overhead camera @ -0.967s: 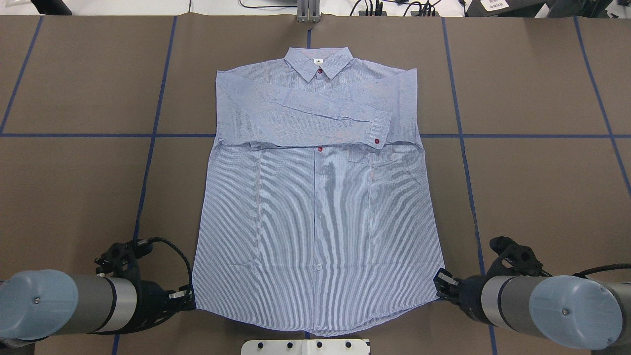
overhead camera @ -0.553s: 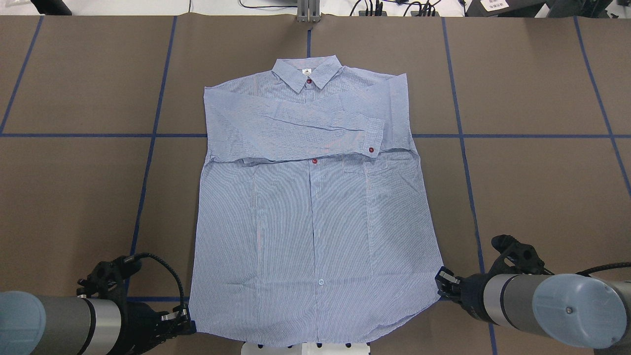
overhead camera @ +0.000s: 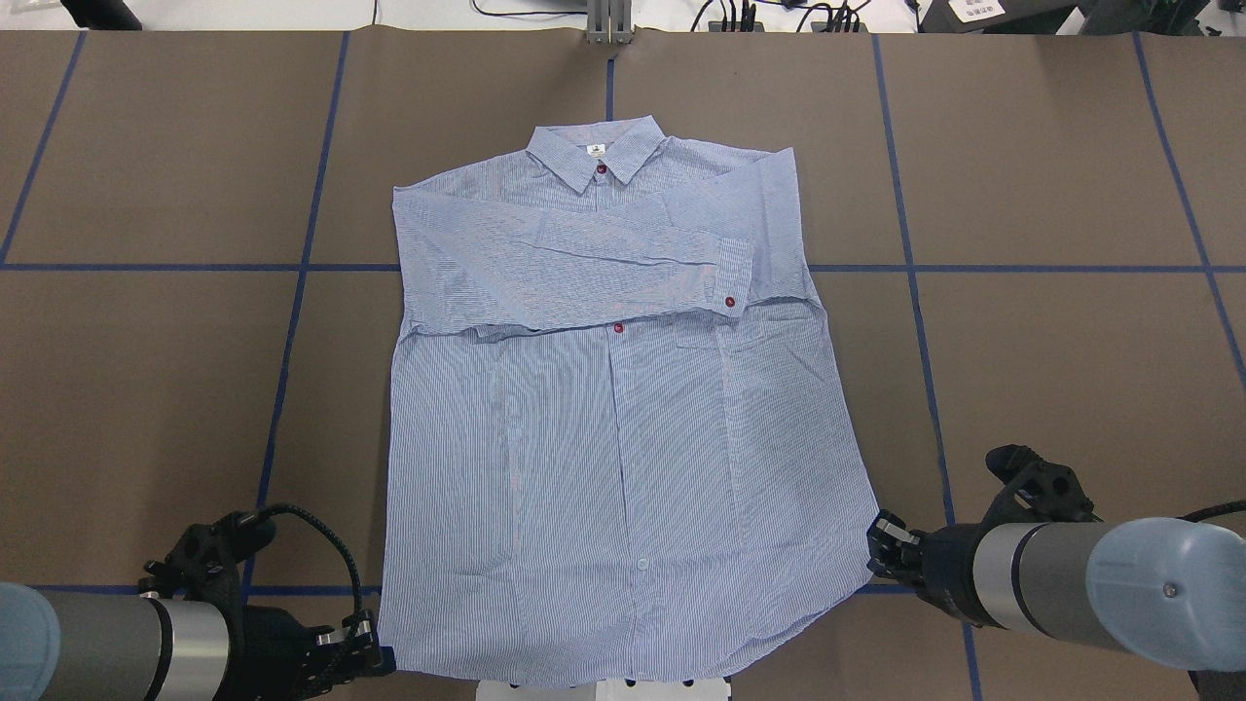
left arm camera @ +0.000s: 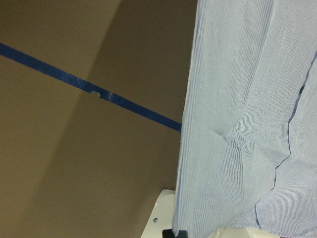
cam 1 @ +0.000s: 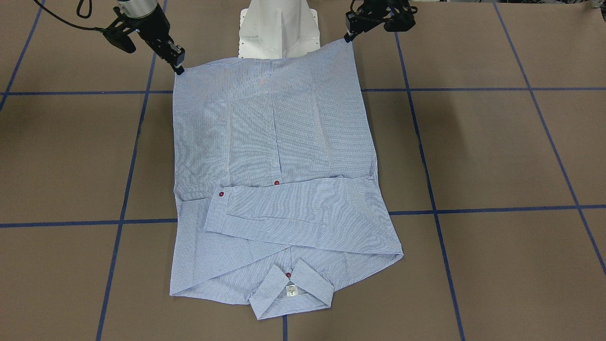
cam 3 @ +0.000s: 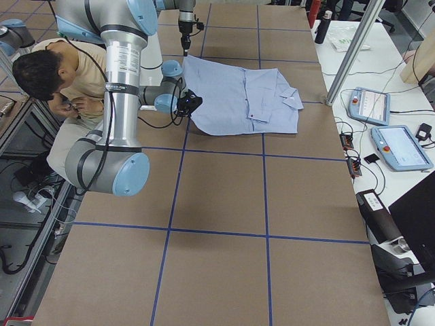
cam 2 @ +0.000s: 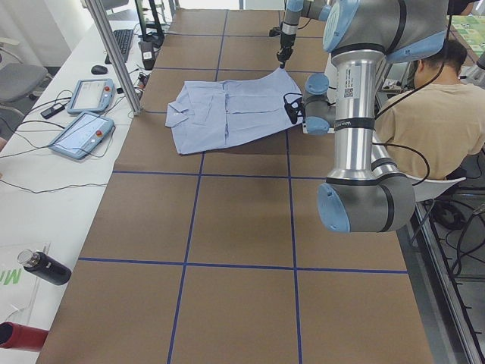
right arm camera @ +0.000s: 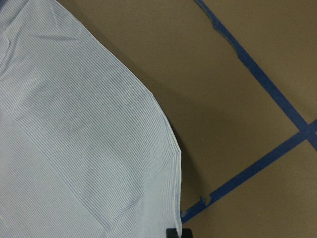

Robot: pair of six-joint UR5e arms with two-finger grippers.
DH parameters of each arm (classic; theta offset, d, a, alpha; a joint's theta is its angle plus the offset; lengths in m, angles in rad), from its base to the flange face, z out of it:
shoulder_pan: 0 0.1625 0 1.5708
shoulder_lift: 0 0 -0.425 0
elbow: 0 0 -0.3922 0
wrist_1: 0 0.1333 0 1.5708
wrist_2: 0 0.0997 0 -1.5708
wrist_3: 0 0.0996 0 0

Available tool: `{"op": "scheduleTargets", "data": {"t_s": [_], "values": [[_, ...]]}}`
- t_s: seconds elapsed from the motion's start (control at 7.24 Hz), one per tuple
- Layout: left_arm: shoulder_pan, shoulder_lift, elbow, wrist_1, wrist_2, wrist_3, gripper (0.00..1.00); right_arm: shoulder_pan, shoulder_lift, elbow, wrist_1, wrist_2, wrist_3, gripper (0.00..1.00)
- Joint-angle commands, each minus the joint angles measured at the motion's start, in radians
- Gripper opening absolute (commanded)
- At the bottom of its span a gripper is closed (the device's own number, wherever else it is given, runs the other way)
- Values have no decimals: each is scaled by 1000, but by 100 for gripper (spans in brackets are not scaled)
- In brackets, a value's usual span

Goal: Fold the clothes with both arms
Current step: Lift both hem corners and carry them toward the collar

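Note:
The blue-and-white striped shirt (overhead camera: pixel 623 438) lies face up on the brown table, collar (overhead camera: pixel 596 151) at the far side, one sleeve folded across the chest. My left gripper (overhead camera: pixel 375 652) is shut on the hem's left corner; the front view shows it (cam 1: pixel 348 38) at that corner. My right gripper (overhead camera: pixel 876 547) is shut on the hem's right corner, also seen in the front view (cam 1: pixel 179 70). In both wrist views the shirt's edge (left arm camera: pixel 188 148) (right arm camera: pixel 168 148) runs down to a black fingertip at the bottom of the frame. The hem lies over the pedestal's front.
The white pedestal base (cam 1: pixel 279 28) stands between the arms at the near table edge. Blue tape lines (overhead camera: pixel 292 321) cross the table. An operator (cam 2: pixel 439 106) sits behind the robot. Teach pendants (cam 2: pixel 79 133) and bottles (cam 2: pixel 42 267) lie on the side bench.
The left gripper has pulled back toward the robot with its hem corner. The whole shirt has slid nearer, its collar end also a little to the left, and its hem now overlaps the pedestal.

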Motion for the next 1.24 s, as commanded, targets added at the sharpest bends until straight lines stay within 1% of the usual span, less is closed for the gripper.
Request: {"op": "scheduleTargets", "data": {"t_s": [0.0, 0.14, 0.28, 0.41, 0.55, 0.69, 0.83, 0.97, 1.11], "values": [[-77, -17, 6, 0, -15, 56, 0, 148, 54, -5, -7, 99, -2, 0], [-123, -17, 10, 0, -19, 58, 0, 247, 68, -5, -7, 194, -2, 0], [-177, -23, 10, 2, -24, 78, 0, 279, 80, -19, -7, 224, -4, 0], [-252, -28, 16, 3, -64, 151, 0, 298, 103, -52, -7, 224, -17, 0], [-339, -16, 18, 6, -161, 177, 0, 318, 108, -75, -9, 225, -66, 0], [-437, -17, 41, 6, -271, 219, 0, 344, 108, -79, -10, 227, -95, 0], [-482, -22, 61, 6, -280, 284, 0, 368, 126, -80, -47, 241, -111, 0], [-498, -26, 105, 3, -273, 290, 0, 411, 226, -94, -170, 251, -160, 0], [-511, -39, 131, 2, -273, 290, 0, 425, 324, -121, -284, 255, -172, 0]]}}
